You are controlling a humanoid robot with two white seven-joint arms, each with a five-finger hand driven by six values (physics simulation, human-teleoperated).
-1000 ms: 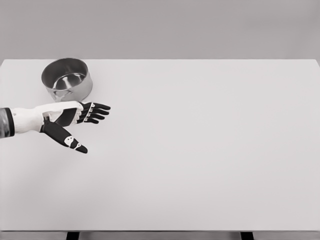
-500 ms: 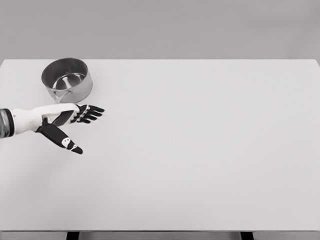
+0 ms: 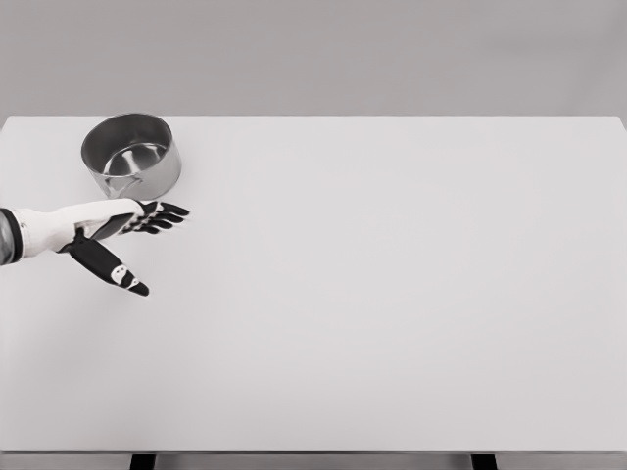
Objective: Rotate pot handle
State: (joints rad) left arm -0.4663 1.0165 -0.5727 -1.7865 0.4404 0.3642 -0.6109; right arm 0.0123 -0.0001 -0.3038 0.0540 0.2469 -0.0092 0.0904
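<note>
A metal pot (image 3: 131, 155) stands at the far left of a white table (image 3: 392, 294), close to the table's back edge. It is upright, its mouth open to the camera, with the shiny inner wall and floor in plain view. Its handle (image 3: 120, 185) is only partly visible: a small bracket shows on the near wall, and the rest is hidden behind the hand, so its direction cannot be told for certain.

The left hand (image 3: 108, 230) comes in from the left edge of the picture, just in front of the pot. It is open and flat. The four dark fingers (image 3: 162, 215) lie straight and side by side, pointing to the right, near the pot's lower right side. The thumb (image 3: 116, 272) is spread wide from them and points down and to the right, toward the camera. The hand holds nothing. The white back of the hand lies just beneath the pot's near wall, where the handle's root shows; whether it touches the pot there cannot be told from this view.
</note>
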